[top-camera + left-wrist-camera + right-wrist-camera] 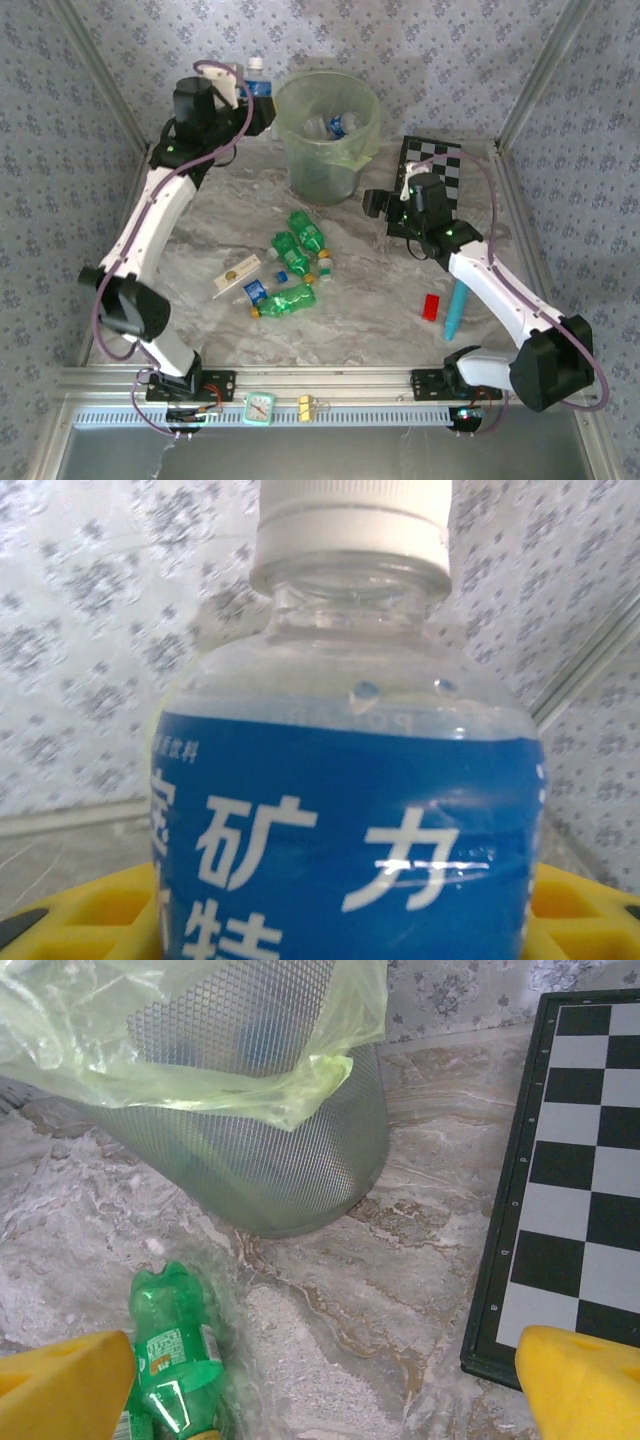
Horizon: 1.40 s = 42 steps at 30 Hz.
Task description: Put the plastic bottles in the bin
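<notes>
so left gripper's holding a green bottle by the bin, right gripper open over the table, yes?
Not green: the bottle in the left gripper is clear with a blue label, per the left wrist view. By the bin, right gripper open: both correct.

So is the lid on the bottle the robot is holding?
On: a white cap sits on the neck of the blue-labelled bottle.
</notes>
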{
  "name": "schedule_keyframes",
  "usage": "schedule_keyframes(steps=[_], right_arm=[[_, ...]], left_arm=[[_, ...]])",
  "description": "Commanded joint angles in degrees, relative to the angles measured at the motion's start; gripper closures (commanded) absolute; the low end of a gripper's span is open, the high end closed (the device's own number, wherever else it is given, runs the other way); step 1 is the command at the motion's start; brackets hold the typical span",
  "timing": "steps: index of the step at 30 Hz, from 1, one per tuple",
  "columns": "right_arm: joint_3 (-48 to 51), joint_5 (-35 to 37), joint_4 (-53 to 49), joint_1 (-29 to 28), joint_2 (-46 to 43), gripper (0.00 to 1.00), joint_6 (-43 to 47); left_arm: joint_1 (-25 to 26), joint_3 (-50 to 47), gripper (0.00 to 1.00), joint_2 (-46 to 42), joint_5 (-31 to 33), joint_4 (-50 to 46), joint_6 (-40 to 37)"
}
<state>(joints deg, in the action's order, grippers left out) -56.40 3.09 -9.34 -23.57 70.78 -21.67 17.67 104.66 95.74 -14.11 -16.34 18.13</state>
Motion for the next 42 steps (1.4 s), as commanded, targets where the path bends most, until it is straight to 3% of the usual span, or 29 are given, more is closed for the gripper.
schedule_keyframes(steps=[1, 12, 15, 19, 22, 25, 35, 38, 42], right_arm=[[2.26, -1.24, 3.1, -0.71, -2.17, 0.0, -0.98], [8.09, 3.77, 6.6, -5.1, -5.44, 0.0, -0.71], [8.54, 4.89, 7.56, -6.42, -5.83, 0.0, 0.78], [7.39, 7.14, 6.61, -7.37, -5.11, 0.0, 0.74], [4.9, 7.37, 3.88, -7.39, -3.39, 0.0, -1.31], [2.59, 7.8, 1.42, -7.64, -0.8, 0.0, -3.13], [1.56, 9.65, 2.66, -10.62, 1.24, 0.0, -1.97], [1.42, 9.03, 1.92, -11.17, 1.21, 0.0, -1.03], [3.04, 7.16, 4.01, -13.24, 1.02, 0.0, 0.93]], left_arm=[[1.2, 10.25, 0.47, 7.17, -5.78, -3.13, 1.55], [4.39, 51.25, 0.45, 34.94, -8.22, -24.91, 0.18], [4.5, 55.47, 0.44, 38.92, -8.39, -26.55, 1.1], [4.48, 54.45, 0.36, 39.87, -8.39, -25.94, 1.73], [4.69, 54.17, 0.15, 39.84, -8.48, -26.21, 1.86], [4.93, 54.16, 0.02, 38.91, -8.48, -26.46, 1.35], [6.75, 47.99, 0.01, 30.04, -7.63, -25.21, -2.23], [7.37, 40.28, 0.01, 24.72, -6.69, -21.2, -2.74], [7.77, 22.99, 0.01, 14.48, -5.16, -11.23, -2.2]])
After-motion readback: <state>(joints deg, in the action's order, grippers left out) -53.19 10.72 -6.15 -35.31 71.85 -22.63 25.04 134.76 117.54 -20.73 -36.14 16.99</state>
